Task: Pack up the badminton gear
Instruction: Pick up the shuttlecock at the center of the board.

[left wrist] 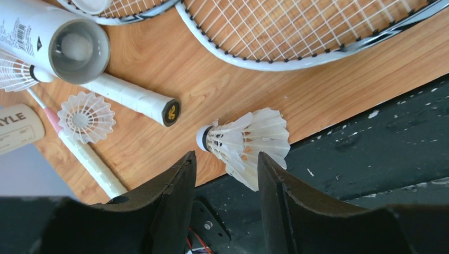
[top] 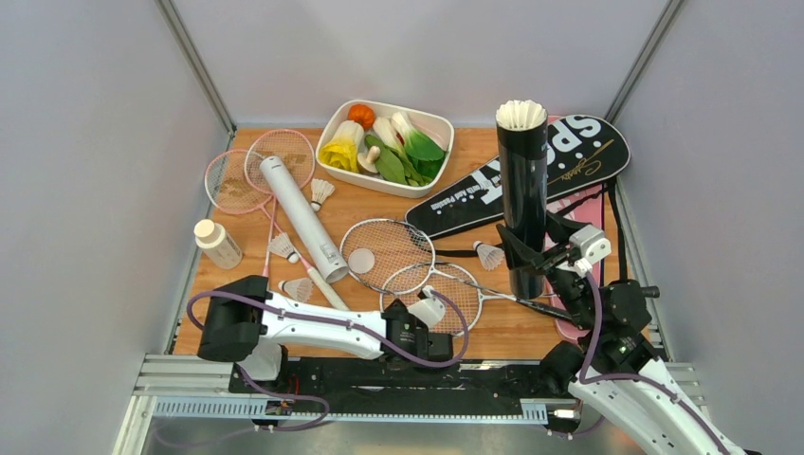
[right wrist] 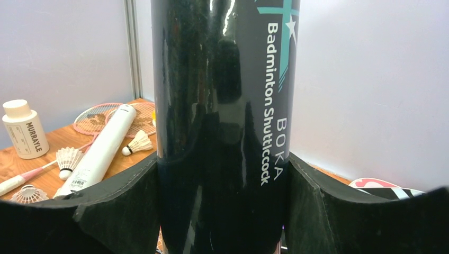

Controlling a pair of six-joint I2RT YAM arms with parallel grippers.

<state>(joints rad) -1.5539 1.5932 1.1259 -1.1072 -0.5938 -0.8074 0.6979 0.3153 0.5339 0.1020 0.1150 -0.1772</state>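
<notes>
At the near edge of the table point(top: 507, 332), the left gripper point(left wrist: 226, 159) had its 2 fingers apart, 1 on either side of 1 white feather shuttlecock point(left wrist: 246, 143). It lay on its side with its skirt partly over the black rail point(left wrist: 370, 148). A gap showed between 1 finger and the feathers; whether the other finger touched them could not be told.

To the right, the right gripper point(top: 536, 251) was clamped on the 1 black tube point(top: 521, 190). The tube stood upright with both fingers pressed to its sides, and stacked feathers point(top: 521, 115) filled its open top.

Just beyond the left gripper lay 2 silver racquets with overlapping heads, the nearer racquet point(top: 465, 289) and the farther racquet point(top: 389, 248). A round white cap point(top: 361, 260) rested on the farther one's strings.

4 more shuttlecocks lay loose, making 5 in all:
- a near-left shuttlecock point(top: 297, 289)
- a second shuttlecock point(top: 283, 246) just behind it
- a third shuttlecock point(top: 322, 192) beside the white tube's far end
- a fourth shuttlecock point(top: 490, 254) just left of the black tube

The 1 white tube point(top: 301, 216) lay slanted across the left-middle, and 1 cream-capped bottle point(top: 218, 244) stood near the left edge.

Farther back, 2 pink racquets point(top: 256, 171) overlapped at the far left. 1 white tray point(top: 444, 128) of toy vegetables sat at the far middle. At the far right, 1 black "SPORT" cover point(top: 569, 152) lay over 1 pink cover point(top: 586, 204).
</notes>
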